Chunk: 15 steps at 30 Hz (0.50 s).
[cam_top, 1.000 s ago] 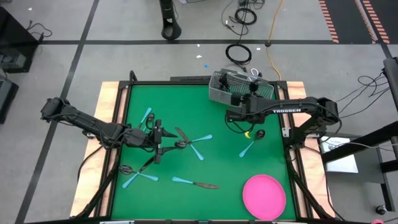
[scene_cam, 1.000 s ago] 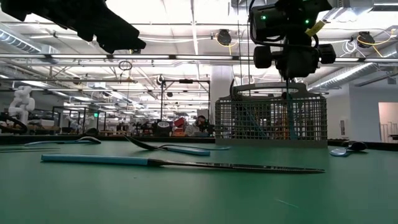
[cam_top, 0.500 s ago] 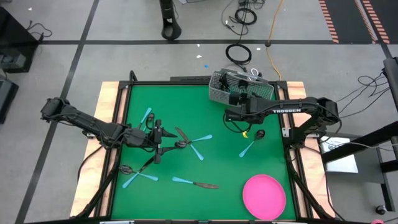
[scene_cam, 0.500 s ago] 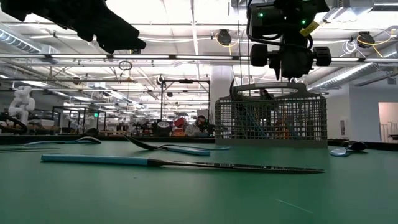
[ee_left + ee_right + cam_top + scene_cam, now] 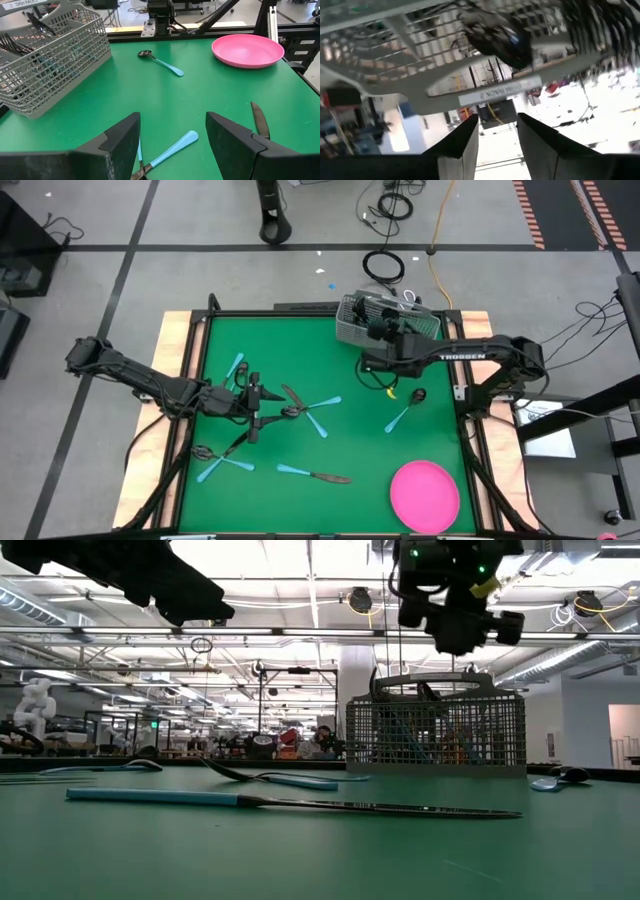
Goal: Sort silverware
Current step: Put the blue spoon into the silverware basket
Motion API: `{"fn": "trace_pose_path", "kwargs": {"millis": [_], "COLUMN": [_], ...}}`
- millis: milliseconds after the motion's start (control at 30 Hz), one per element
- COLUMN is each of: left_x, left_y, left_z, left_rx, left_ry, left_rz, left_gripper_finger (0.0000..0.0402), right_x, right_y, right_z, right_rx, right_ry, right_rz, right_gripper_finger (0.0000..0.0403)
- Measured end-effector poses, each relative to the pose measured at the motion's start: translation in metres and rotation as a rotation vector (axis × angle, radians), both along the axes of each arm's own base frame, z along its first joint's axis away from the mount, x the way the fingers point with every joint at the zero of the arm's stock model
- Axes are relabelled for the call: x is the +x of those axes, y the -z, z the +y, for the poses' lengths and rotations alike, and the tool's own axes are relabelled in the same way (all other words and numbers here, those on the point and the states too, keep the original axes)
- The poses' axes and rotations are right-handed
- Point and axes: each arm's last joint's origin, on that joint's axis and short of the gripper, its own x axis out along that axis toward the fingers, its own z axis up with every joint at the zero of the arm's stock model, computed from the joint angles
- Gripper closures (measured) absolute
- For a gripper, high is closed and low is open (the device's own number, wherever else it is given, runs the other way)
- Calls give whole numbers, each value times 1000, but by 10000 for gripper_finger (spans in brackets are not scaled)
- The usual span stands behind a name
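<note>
Several pieces of silverware with light blue handles and dark heads lie on the green table: a crossed cluster [image 5: 305, 408], a pair [image 5: 215, 463], a knife [image 5: 315, 474] and a spoon [image 5: 402, 413]. More stand in the grey wire-mesh caddy [image 5: 375, 315] at the far right, where their dark heads [image 5: 495, 35] show. My left gripper [image 5: 255, 408] is open and empty high above the cluster, with a blue handle [image 5: 175, 146] below its fingers. My right gripper [image 5: 385, 332] is open and empty, hovering tilted above the caddy's rim [image 5: 435, 680].
A pink round plate [image 5: 424, 494] lies at the near right corner and also shows in the left wrist view [image 5: 247, 50]. A long knife [image 5: 290, 802] lies close to the low camera. Bare green table lies between the cluster and the caddy.
My right gripper has risen a little above the caddy, shifted slightly toward the far edge and tipped over to one side. My left arm has kept still.
</note>
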Motion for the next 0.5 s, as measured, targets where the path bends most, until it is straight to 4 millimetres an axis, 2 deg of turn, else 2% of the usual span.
{"fn": "trace_pose_path", "kwargs": {"millis": [167, 300, 500], "left_x": [0, 0, -2], "left_y": [0, 0, 1], "left_z": [0, -2, -2], "left_rx": [-1, -2, -15], "left_ry": [0, 8, 3], "left_rz": [0, 0, 18], "left_gripper_finger": [174, 174, 174], "right_x": [11, 27, 52], "right_y": [-18, -31, -42], "right_z": [-2, -3, 1], "right_rx": [-26, 21, 236], "right_ry": [57, 127, 205], "right_rz": [-270, -642, -1200], "right_gripper_finger": [279, 280, 280]}}
